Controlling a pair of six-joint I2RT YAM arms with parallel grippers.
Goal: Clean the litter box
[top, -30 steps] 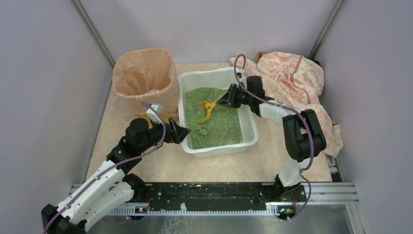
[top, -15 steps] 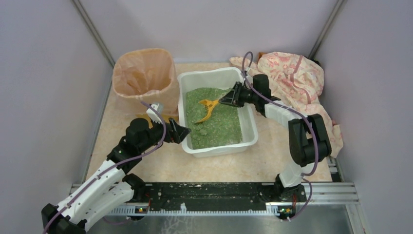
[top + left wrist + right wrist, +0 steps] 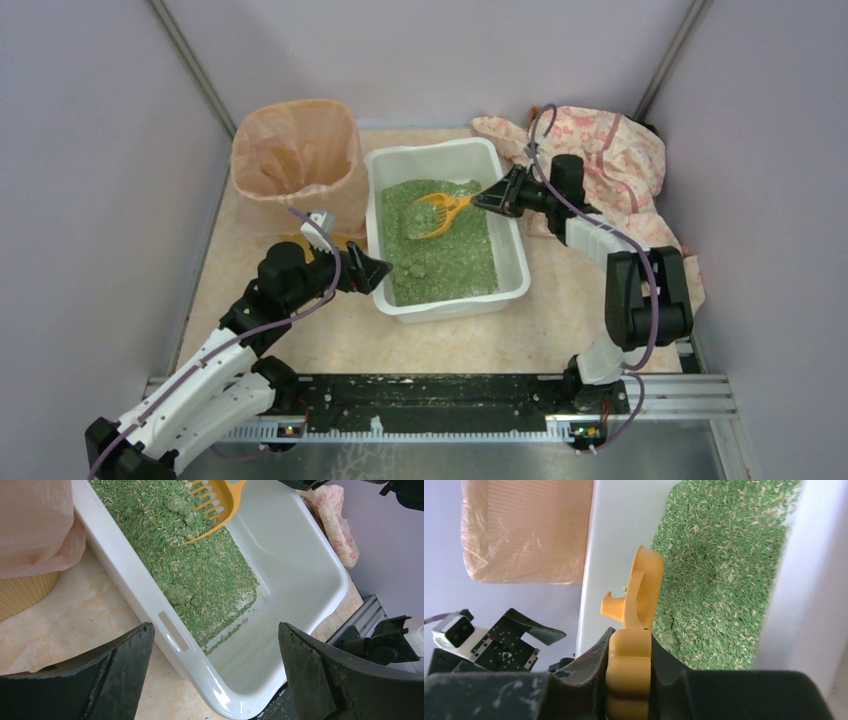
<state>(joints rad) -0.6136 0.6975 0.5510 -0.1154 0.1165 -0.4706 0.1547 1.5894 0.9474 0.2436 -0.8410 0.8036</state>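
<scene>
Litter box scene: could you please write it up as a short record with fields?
litter box: white tub holding green litter
scoop: orange-yellow, slotted head low over the litter, clumps in it
right gripper: shut on the scoop handle
left gripper: open, empty, by the box's left wall
loose clump: on the litter, towards the near end
bin: peach-lined, left of the box
cloth: patterned, right of the box
</scene>
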